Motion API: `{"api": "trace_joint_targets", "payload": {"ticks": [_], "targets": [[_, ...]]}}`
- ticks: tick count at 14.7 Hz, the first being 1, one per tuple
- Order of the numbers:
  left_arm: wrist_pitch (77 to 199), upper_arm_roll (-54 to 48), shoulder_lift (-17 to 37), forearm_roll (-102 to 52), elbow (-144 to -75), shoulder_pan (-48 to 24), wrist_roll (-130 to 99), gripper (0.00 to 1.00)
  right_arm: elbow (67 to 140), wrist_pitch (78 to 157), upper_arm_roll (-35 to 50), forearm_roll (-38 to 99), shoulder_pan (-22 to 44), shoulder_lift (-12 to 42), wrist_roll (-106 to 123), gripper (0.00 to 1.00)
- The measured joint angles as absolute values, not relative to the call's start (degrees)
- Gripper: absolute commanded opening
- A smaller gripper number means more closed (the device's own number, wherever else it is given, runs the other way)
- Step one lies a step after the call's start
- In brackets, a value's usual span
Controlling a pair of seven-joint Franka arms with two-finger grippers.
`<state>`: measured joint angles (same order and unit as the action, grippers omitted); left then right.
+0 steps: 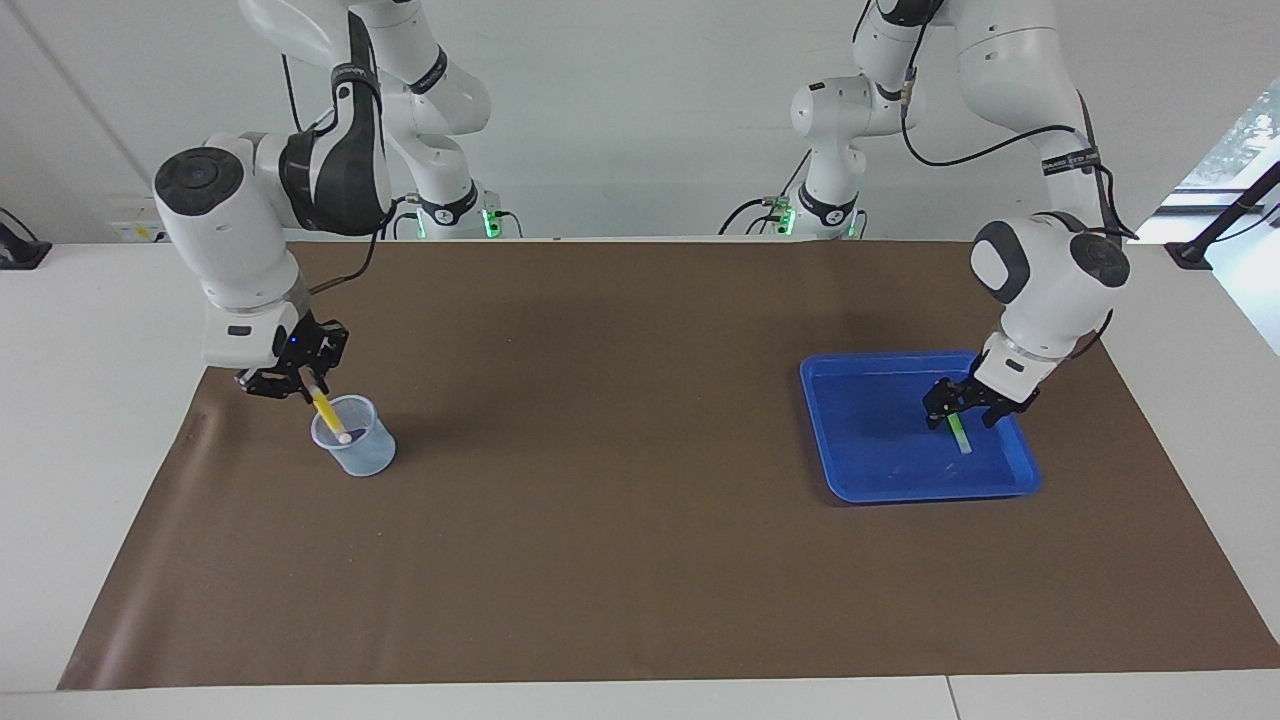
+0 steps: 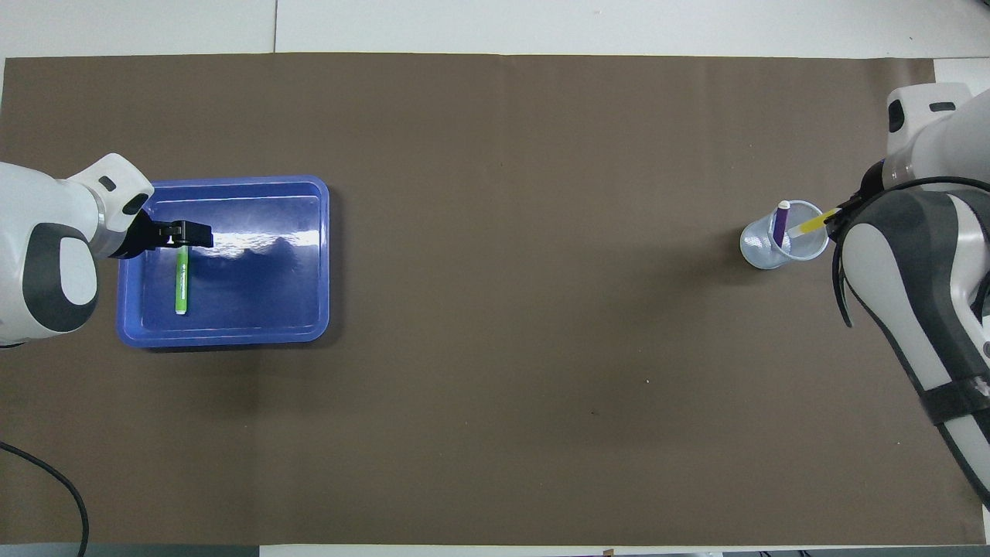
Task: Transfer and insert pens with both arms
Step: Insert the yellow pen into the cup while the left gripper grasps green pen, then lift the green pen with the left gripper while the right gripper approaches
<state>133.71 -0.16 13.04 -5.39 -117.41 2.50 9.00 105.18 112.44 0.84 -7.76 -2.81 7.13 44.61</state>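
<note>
My right gripper (image 1: 305,385) is shut on the yellow pen (image 1: 328,412), which slants with its pale end down inside the clear cup (image 1: 355,450) at the right arm's end of the mat. The purple pen (image 2: 780,226) stands in that cup (image 2: 781,246), cap up. The yellow pen (image 2: 814,223) also shows in the overhead view, where the arm hides the gripper. My left gripper (image 1: 962,405) is open above the green pen (image 1: 959,432), which lies in the blue tray (image 1: 860,470). The gripper (image 2: 182,234) shows above the tray (image 2: 309,309).
A brown mat (image 1: 640,560) covers the white table. The white bases of my two arms, with green lights (image 1: 455,205) (image 1: 825,205), stand at the robots' edge of the table. A black clamp stand (image 1: 1215,235) sits off the mat at the left arm's end.
</note>
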Motion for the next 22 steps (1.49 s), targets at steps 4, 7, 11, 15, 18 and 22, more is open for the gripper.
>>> {"api": "trace_joint_targets", "payload": {"ticks": [4,7,11,15,18,22], "targets": [[136.8,-0.4,14.6,-5.3,-119.9,2.6,9.2,0.85,109.0,114.8,0.9,-7.8,-2.8,4.8,44.6,0.83],[139.0,-0.3,14.7,-5.3,-121.9,3.3,9.2,0.31,109.3,114.9,0.9,-7.8,-2.9,4.3,44.6,1.0],[139.2,-0.2,14.0,-5.1,-121.8,4.8,9.3,0.0,105.0,109.3,1.2,-5.1,-2.9,3.9,44.6,1.0],[139.2,-0.2,13.9,-4.9,-121.8,5.0,9.3,0.0,101.9,101.9,3.2,11.2,-2.5,2.3,36.2,1.0],[138.5,-0.5,13.7,-4.9,-121.7,4.9,8.7,0.0,102.0,101.2,4.6,21.6,-1.2,2.1,20.7,1.0],[129.1,-1.3,11.5,-4.9,-117.8,1.4,-1.4,0.0,102.1,103.3,4.8,33.7,1.7,2.1,8.0,1.0]]}}
